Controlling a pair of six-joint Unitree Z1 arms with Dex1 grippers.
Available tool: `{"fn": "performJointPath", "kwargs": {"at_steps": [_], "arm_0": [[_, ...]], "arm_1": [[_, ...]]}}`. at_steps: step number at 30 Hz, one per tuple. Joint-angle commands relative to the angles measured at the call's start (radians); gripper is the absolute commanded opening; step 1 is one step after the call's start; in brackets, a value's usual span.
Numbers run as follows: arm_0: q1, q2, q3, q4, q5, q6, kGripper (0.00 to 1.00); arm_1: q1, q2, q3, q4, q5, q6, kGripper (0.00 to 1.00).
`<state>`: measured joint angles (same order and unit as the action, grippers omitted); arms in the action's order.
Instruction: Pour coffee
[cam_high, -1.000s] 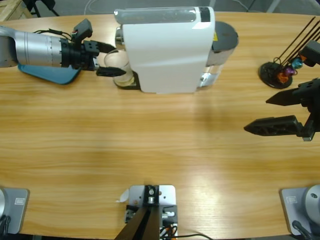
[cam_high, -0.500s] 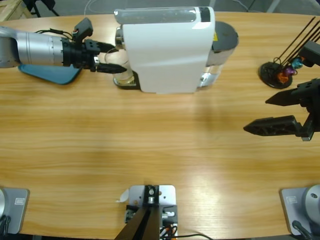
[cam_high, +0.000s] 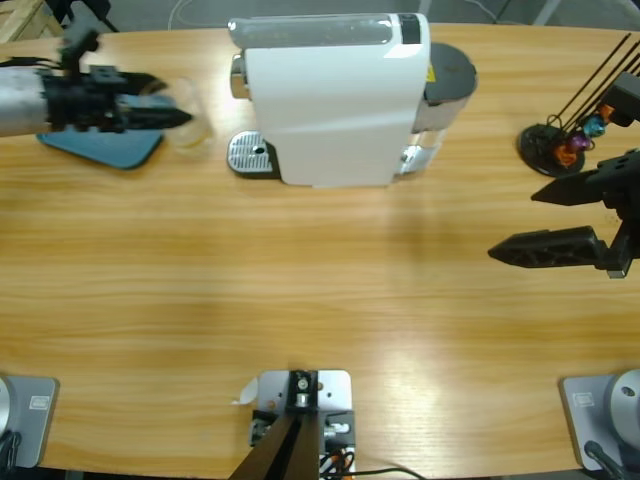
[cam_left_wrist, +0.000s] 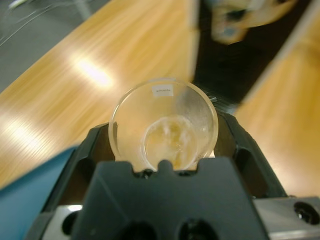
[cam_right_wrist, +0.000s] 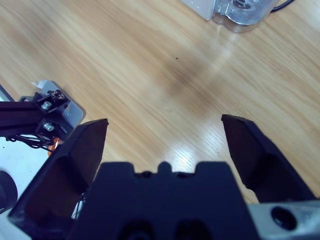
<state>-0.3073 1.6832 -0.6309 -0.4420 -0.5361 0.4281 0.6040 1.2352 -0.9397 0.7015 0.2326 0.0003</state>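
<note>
Glass (cam_left_wrist: 164, 124), clear and round-rimmed, sitting clamped between the two black jaws of the left gripper (cam_left_wrist: 165, 150), a small white label showing on its far wall. Coffee (cam_left_wrist: 167, 145) lying as a shallow, pale yellowish-brown translucent layer at the bottom of that glass, far smaller than the vessel itself. Left gripper (cam_high: 165, 115) in the high view reaching in from the upper left edge on a silver-grey forearm, holding the glass (cam_high: 188, 125) above the wooden table (cam_high: 300, 290) just beside a flat teal-blue mat (cam_high: 100, 148) with a rounded corner. Blocky white coffee machine (cam_high: 330, 100) with smooth, glossy plastic sides standing at the back of the table, its small round perforated metal drip tray (cam_high: 252, 155) showing bare at the left front, apart from the glass. Dark round lid (cam_high: 455, 70) showing behind the machine on the right. Right gripper (cam_high: 560, 220) hovering near the right edge with matte black pointed jaws spread wide apart, gripping nothing. Right gripper (cam_right_wrist: 165, 145) in its own wrist view looking down on bare, fine-grained, shiny wood. Black wire stand (cam_high: 565, 140) with thin rods and small shiny coloured capsules (cam_high: 590, 130) standing at the far right, behind that gripper.
</note>
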Motion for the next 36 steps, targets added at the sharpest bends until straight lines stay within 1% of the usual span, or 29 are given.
{"fn": "performJointPath", "kwargs": {"at_steps": [1,4,6,9,14,20,27,30,31,32,34,36], "arm_0": [[0.133,-0.127,0.091,0.002,0.255,-0.099,0.000],[0.147,-0.069,0.074,-0.007,0.396,-0.127,0.000],[0.155,-0.013,0.057,-0.018,0.455,-0.142,0.000],[0.187,0.062,0.051,-0.087,0.459,-0.150,0.000],[0.200,0.146,0.045,-0.194,0.454,-0.155,0.000],[0.202,0.190,0.039,-0.244,0.446,-0.166,0.000],[0.208,0.233,0.047,-0.290,0.445,-0.167,0.000],[0.207,0.232,0.055,-0.304,0.409,-0.167,0.000],[0.205,0.224,0.062,-0.306,0.402,-0.167,0.455],[0.204,0.211,0.073,-0.307,0.403,-0.167,0.861],[0.204,0.180,0.090,-0.307,0.399,-0.168,0.965],[0.208,0.174,0.094,-0.307,0.379,-0.167,0.995]], "arm_1": [[-0.015,-0.037,0.022,0.012,0.008,-0.006,1.000],[-0.015,-0.027,0.023,0.009,0.008,-0.002,1.000],[-0.015,-0.025,0.022,0.008,0.008,0.000,1.000],[-0.015,-0.017,0.025,0.009,0.008,0.000,1.000],[-0.015,0.000,0.023,0.010,0.008,-0.001,1.000],[-0.015,0.034,0.004,0.009,0.008,-0.015,1.000],[-0.015,0.028,0.004,0.011,0.008,-0.016,1.000],[-0.015,0.029,0.003,0.012,0.008,-0.016,1.000],[-0.015,0.031,0.003,0.012,0.008,-0.016,1.000],[-0.015,0.032,0.003,0.012,0.008,-0.016,1.000],[-0.015,0.031,0.002,0.012,0.009,-0.016,1.000],[-0.015,0.024,0.005,0.017,0.010,-0.016,1.000]]}}
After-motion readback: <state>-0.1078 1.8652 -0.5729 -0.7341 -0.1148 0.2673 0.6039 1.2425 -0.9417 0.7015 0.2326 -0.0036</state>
